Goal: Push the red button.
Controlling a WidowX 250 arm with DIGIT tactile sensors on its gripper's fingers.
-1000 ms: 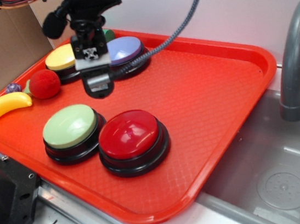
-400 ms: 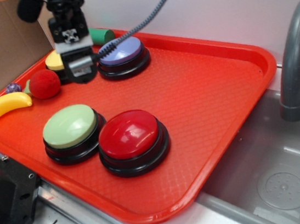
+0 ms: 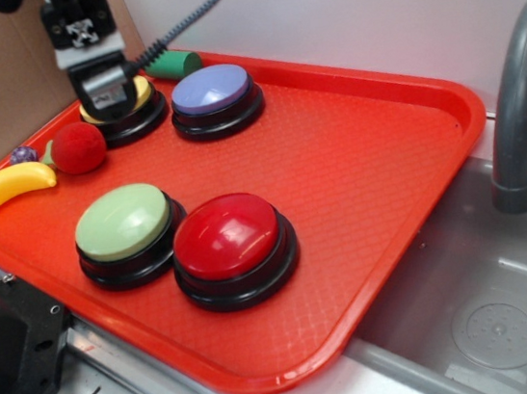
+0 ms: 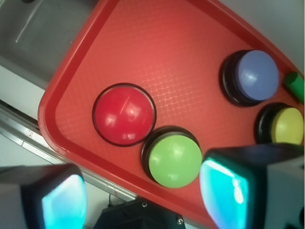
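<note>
**While the gripper hangs at the upper left, the red button lies well apart toward the lower centre**

Although the task calls for a press on the large glossy red dome button on its black round base [image 3: 232,243], I find the gripper [image 3: 106,89] not yet over it. In the exterior view the gripper sits in the upper left of the frame, overlapping the yellow dome button [image 3: 125,106] in view but hanging high over the near side of the red plastic tray [image 3: 384,152], by the green button. The red button stands at lower centre of that frame, near the tray's near edge.

In the wrist view the two fingers [image 4: 224,188] occupy the bottom corners of the frame with a wide gap between them, so I record the jaws as spread and holding nothing. The red button [image 4: 124,114] shows left of centre there, clear of both fingers.

Neighbours noted:
- Pale green dome button [image 3: 125,227], just beside the red one on its left, the black bases touching or nearly so.
- Lavender-blue dome button [image 3: 213,94], upper centre.
- Fuzzy red ball [image 3: 77,148] and yellow toy banana [image 3: 5,188], left edge.

My judgement: the coming move turns on travelling from by the green button across to the red one, then descending. The green button lies closer to that path, so the approach should finish over the red dome's middle, not its left rim.
</note>
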